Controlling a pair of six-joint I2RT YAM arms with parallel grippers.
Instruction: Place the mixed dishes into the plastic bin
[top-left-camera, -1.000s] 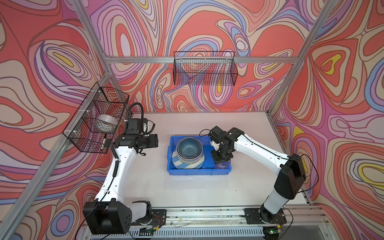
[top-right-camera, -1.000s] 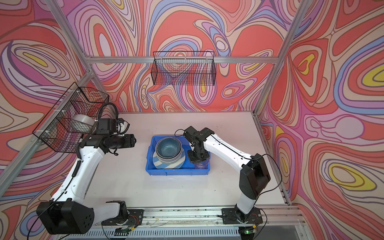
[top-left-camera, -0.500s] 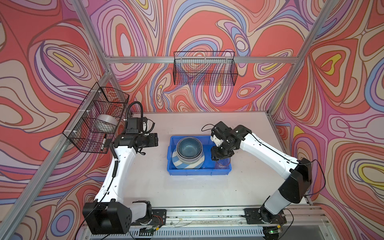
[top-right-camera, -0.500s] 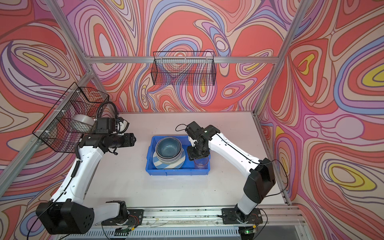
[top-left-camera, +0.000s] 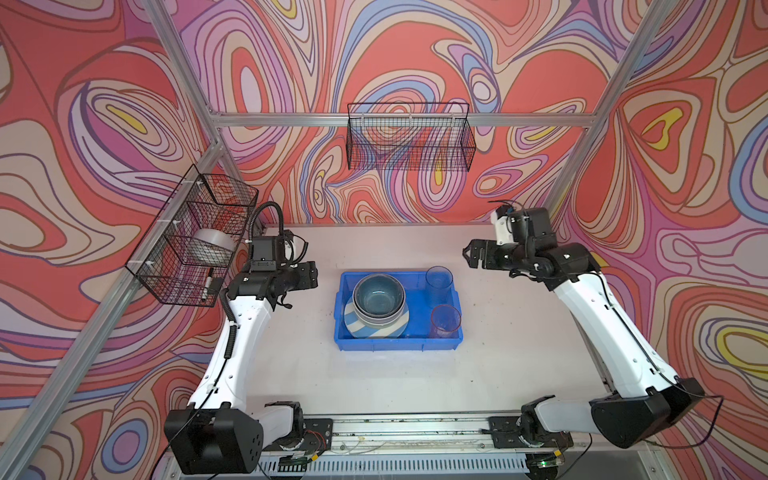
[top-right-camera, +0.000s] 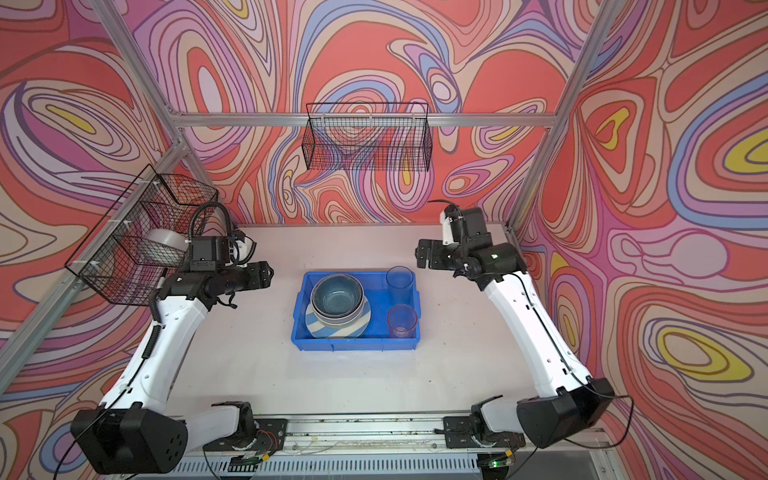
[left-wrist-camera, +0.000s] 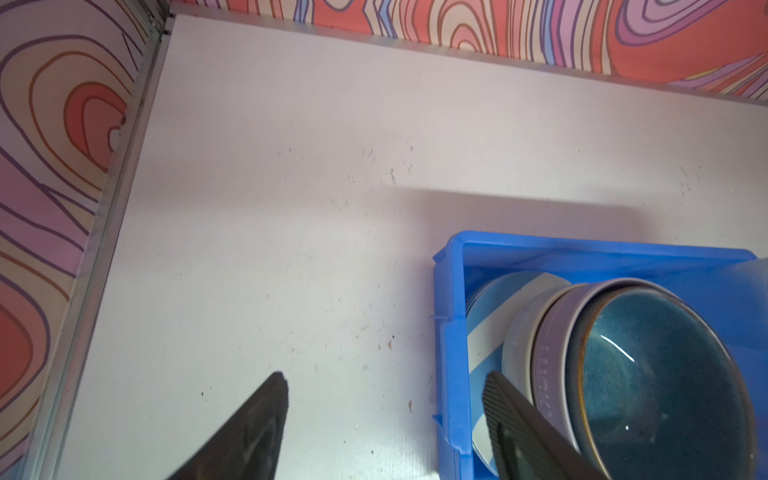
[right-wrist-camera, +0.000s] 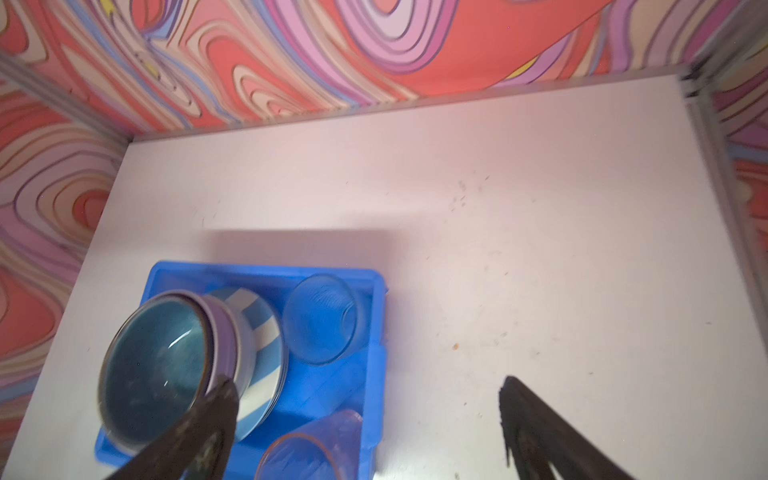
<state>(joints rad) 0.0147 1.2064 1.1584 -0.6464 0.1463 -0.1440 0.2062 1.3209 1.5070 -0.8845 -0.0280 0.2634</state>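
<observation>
Left gripper (top-left-camera: 311, 280): jaws stand well apart, nothing between them, nothing touched. It hangs off the left end of the plastic bin (top-left-camera: 399, 345), clear of the rim, pointing toward the bin.

Right gripper (top-left-camera: 468, 252): jaws spread wide and empty. I read it as up off the worktop (top-left-camera: 374, 386), beyond the bin's far right corner and apart from it, also pointing toward the bin.

Bin: sits flat on the worktop, long axis running left to right, parallel to the back wall.

Contents, left half of bin: blue-white striped plate (top-left-camera: 359, 328) lying flat. On it is a nested stack, all mouths up: a pale bowl (left-wrist-camera: 517, 332) lowest, a lilac bowl (left-wrist-camera: 552, 353) in it, a teal bowl (top-left-camera: 378, 297) on top.

Contents, right half of bin: blue tumbler (top-left-camera: 439, 282) upright in the far right corner, pink tumbler (top-left-camera: 445, 322) upright in the near right corner. Both have mouths up and long axes vertical. I cannot tell whether the tumblers touch the bin walls.
</observation>
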